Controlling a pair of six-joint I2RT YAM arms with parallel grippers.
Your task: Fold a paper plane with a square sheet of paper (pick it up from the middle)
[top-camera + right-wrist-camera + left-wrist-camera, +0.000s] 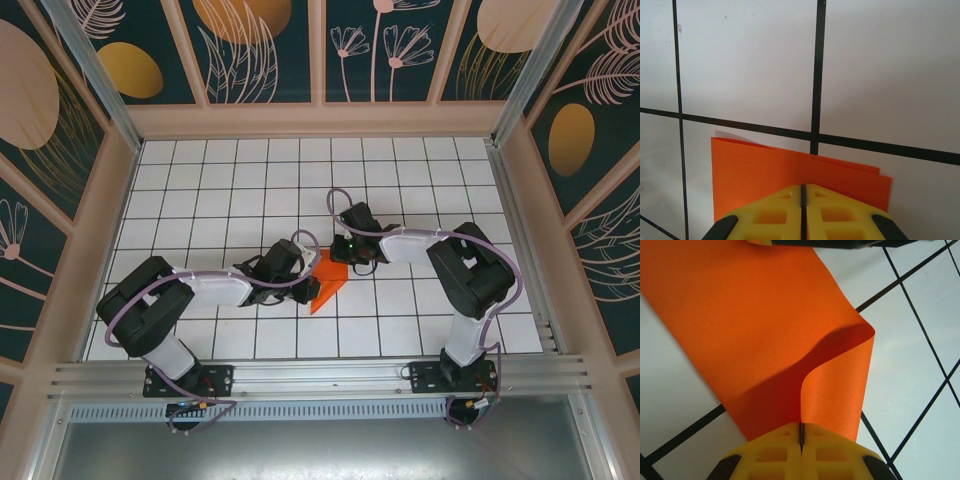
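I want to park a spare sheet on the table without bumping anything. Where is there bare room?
Bare: the far tile rows along the back wall, and the near tiles between the left arm base and right arm base. Crowded: the centre, where the left gripper and right gripper both pinch the orange paper.

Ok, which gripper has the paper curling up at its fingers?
The left gripper: the orange paper bends up in a curved flap that runs into its shut fingers. At the right gripper the paper is folded flat, with straight edges.
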